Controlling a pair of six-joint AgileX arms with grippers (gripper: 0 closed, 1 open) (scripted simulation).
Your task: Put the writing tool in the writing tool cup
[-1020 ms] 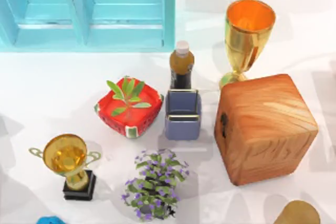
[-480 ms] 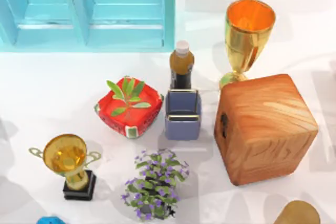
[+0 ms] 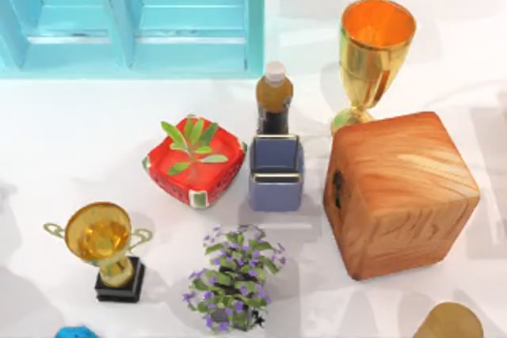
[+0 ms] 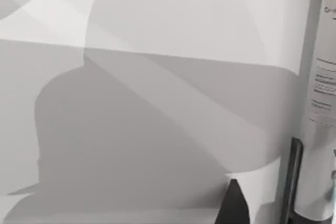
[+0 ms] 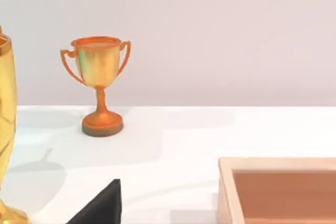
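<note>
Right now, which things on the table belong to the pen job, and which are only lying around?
For the job:
- blue cup, open, standing between the red planter and the wooden box

Just lying about:
- red planter
- bottle
- goblet
- wooden box
- trophy
- flower pot
- blue cabinet

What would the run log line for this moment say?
small square periwinkle-blue cup: upright, nothing inside | beside red square planter | brown bottle behind | stage: pre-grasp
</note>
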